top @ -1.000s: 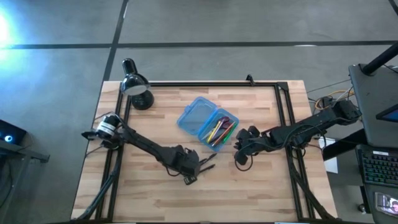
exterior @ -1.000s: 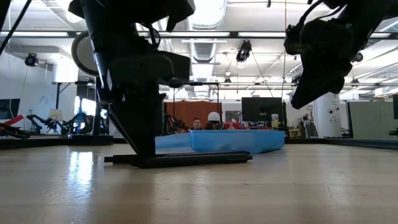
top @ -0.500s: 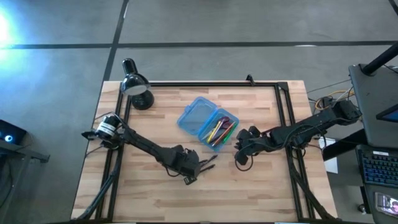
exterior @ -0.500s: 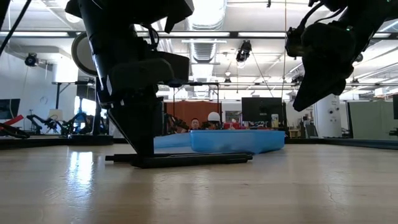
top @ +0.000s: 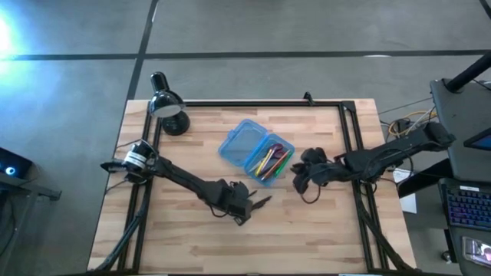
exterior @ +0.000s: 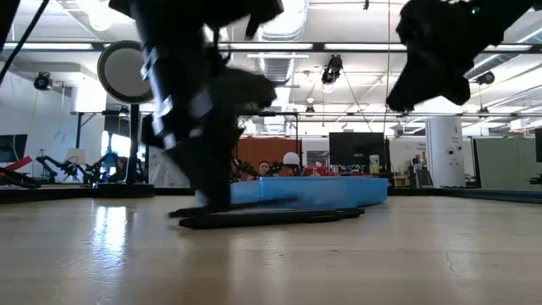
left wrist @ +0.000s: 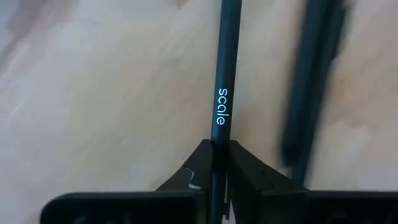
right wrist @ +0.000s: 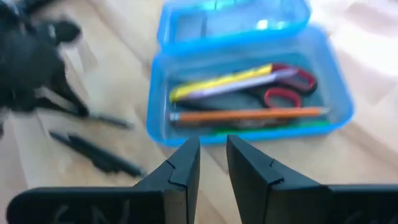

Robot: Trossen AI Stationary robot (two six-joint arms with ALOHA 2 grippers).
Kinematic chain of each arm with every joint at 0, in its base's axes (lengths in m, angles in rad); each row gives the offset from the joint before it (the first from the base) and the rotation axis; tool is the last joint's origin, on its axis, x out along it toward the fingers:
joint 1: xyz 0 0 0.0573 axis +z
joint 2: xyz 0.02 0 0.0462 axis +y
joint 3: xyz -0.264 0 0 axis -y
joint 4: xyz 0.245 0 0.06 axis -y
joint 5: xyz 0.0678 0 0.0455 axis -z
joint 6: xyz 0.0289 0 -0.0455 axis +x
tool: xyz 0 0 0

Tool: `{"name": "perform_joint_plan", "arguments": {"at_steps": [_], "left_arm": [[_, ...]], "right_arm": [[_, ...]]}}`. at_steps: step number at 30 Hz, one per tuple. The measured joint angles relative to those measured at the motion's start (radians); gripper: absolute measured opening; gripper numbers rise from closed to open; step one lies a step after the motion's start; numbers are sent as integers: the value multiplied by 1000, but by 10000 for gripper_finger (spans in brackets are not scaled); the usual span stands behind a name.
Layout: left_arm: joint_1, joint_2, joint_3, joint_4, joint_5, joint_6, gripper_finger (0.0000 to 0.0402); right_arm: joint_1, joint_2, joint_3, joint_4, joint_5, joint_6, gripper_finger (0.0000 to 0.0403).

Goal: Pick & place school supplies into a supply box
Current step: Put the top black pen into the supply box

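On the pale wooden table (top: 184, 245), near its middle, the supply box (top: 255, 151) lies open: a small rectangular case of see-through blue plastic, its hinged lid folded flat beside the tray. In the tray lie slim, smooth school supplies: a yellow pen (right wrist: 221, 81), a pale purple pen (right wrist: 242, 87), an orange pencil (right wrist: 249, 114), a green one along the near wall, and small scissors (right wrist: 287, 87) with red loop handles.

The left gripper (top: 244, 207) sits low over the boards in front of the box. Its two dark wedge-shaped fingers (left wrist: 198, 168) are pinched together on a thin black pen (left wrist: 222, 87) with "scale" printed in white on its smooth barrel. A second black pen (left wrist: 311, 87) lies loose on the wood just beside it, roughly parallel.

The right gripper (top: 301, 178) hangs above the table just beside the box's tray end, touching nothing. Its fingers (right wrist: 183, 171) stand only a narrow gap apart, with nothing between them.

A black desk lamp (top: 168, 104) with a rounded shade stands at the far left corner.
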Motion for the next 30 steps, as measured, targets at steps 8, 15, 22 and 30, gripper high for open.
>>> {"name": "perform_joint_plan", "arguments": {"at_steps": [8,15,22,30], "left_arm": [[33,-62,121,-76,-95,-110,7],[214,-52,182,20,-74,-106,7],[417,-26,184,99,76,-24,7],[456,15,201,95,176,-8,7]], "right_arm": [[0,-119,0,-38,85,0,73],[3,-147,0,-74,97,31,73],[33,-156,0,-94,96,50,72],[49,-156,-15,-125,97,80,72]]}}
